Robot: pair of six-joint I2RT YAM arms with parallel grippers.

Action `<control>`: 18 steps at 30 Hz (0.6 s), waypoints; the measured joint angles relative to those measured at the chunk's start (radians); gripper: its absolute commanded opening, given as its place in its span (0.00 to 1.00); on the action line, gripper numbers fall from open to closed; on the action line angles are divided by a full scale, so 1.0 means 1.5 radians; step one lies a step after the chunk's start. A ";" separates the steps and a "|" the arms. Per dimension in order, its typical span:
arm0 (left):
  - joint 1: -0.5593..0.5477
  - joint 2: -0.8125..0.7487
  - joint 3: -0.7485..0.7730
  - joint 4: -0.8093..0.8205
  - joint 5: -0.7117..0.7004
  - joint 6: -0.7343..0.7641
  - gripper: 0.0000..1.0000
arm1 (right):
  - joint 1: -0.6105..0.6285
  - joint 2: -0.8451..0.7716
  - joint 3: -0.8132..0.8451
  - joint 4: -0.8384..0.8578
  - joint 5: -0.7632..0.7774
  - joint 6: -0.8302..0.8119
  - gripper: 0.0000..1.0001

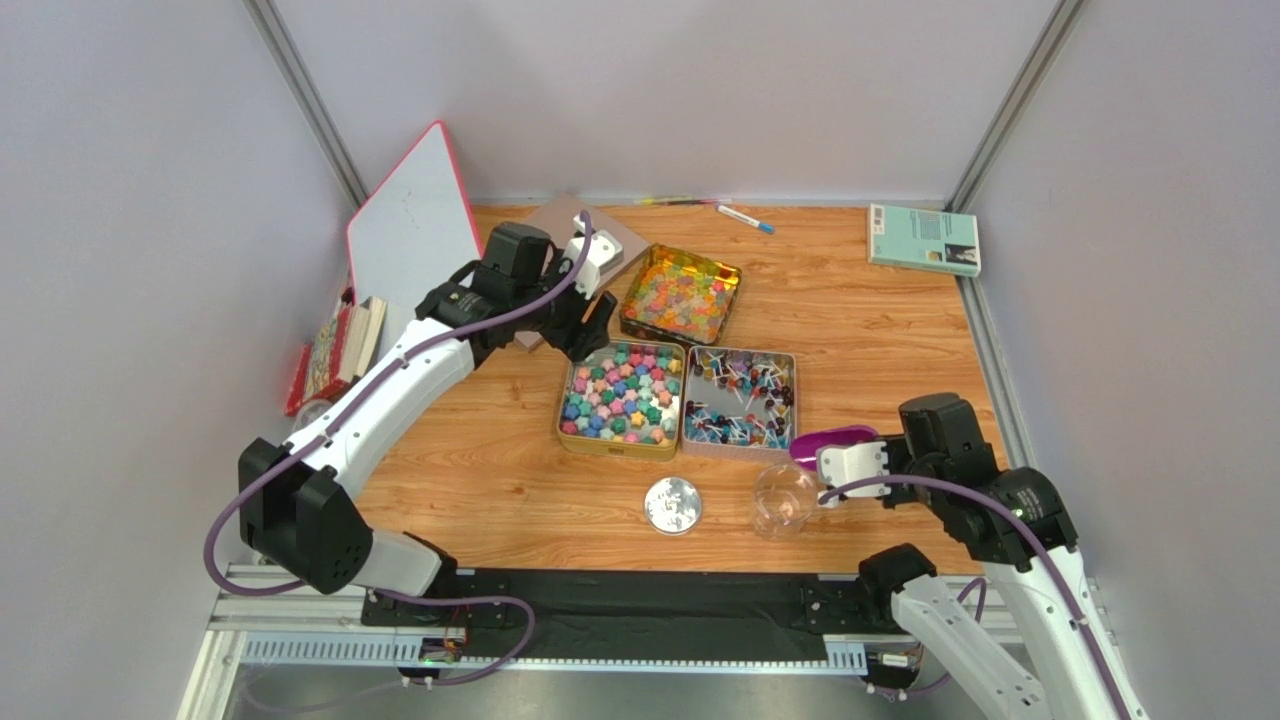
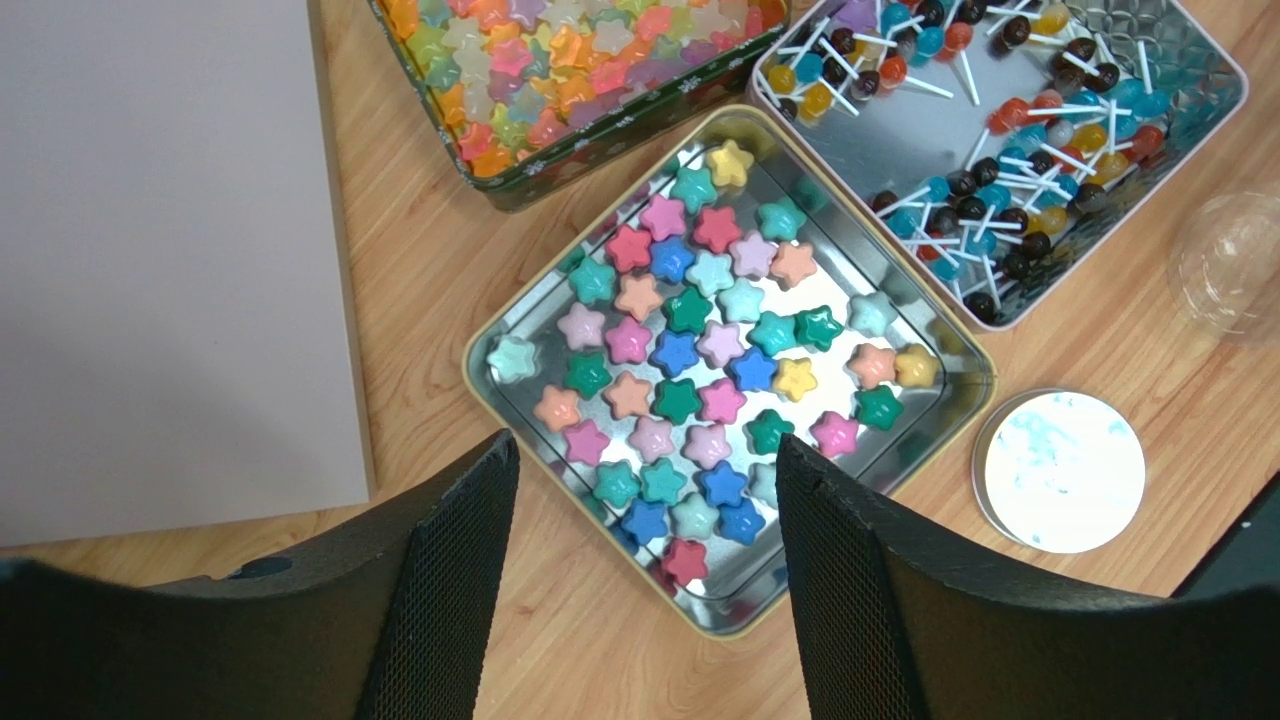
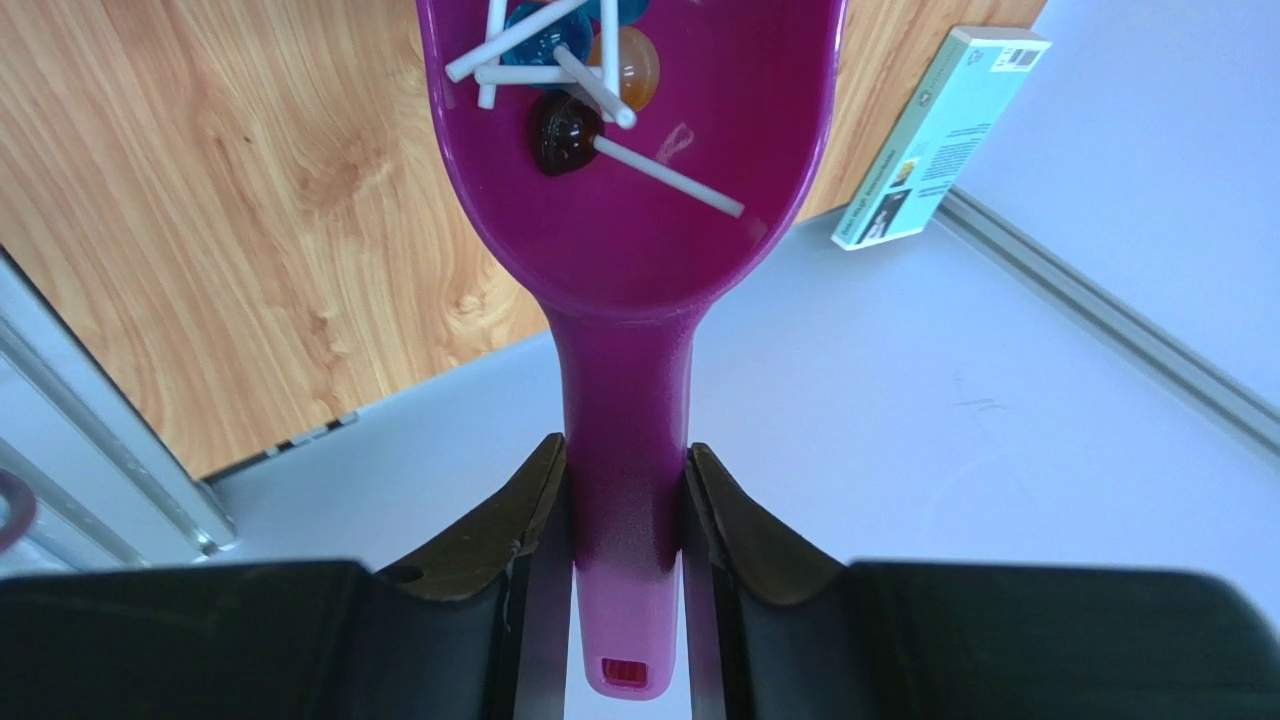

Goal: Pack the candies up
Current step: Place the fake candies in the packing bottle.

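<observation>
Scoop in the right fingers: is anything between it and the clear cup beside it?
Nothing visible does. The scoop, loaded with lollipops, sits right beside the clear cup, and the round lid lies apart on the table, on the cup's far side from the scoop.

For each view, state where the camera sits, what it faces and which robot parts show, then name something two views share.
Top external: above and behind the left arm and right arm, looking down on the table; both arms show.
Left wrist: on the left arm, looking down on the star tin; open left fingers at the bottom.
Right wrist: looking along the scoop of lollipops; right fingers clamp its handle.
Shared: top and left-wrist views both show the star tin.
</observation>
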 measured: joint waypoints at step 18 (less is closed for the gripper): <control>0.000 0.002 -0.019 0.028 -0.023 -0.010 0.70 | 0.000 0.003 0.026 0.001 0.027 -0.212 0.00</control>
